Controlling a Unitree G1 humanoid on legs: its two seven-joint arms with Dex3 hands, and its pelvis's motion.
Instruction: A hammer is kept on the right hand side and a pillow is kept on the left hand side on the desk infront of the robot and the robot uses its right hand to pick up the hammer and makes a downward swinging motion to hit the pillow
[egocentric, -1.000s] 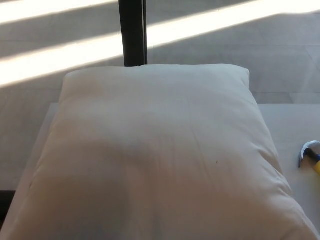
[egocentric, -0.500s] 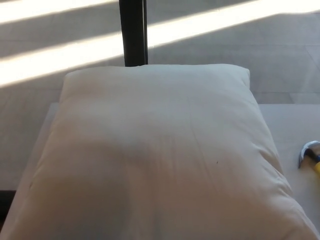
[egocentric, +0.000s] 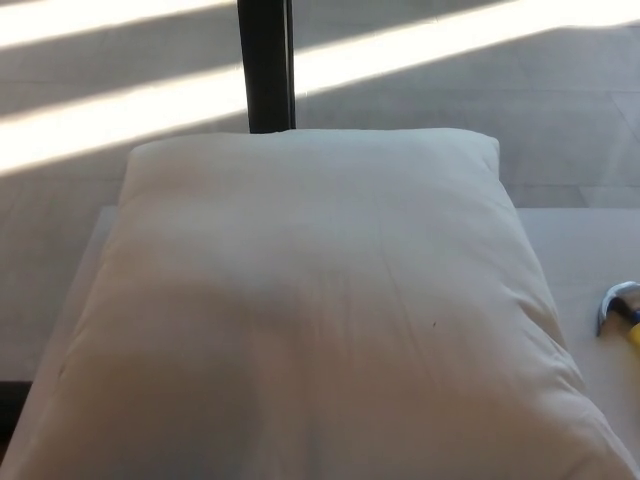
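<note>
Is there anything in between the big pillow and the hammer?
No. In the head view, only a bare strip of the pale desk lies between the pillow and the hammer at the right edge. Neither robot hand shows.

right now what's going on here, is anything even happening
Nothing is being handled at this moment. A large cream pillow lies on the desk and fills most of the head view. The hammer rests on the desk to the pillow's right, only its metal head and a bit of yellow handle showing at the picture's edge. Neither robot hand is in view, so the hammer is not yet picked up.
</note>
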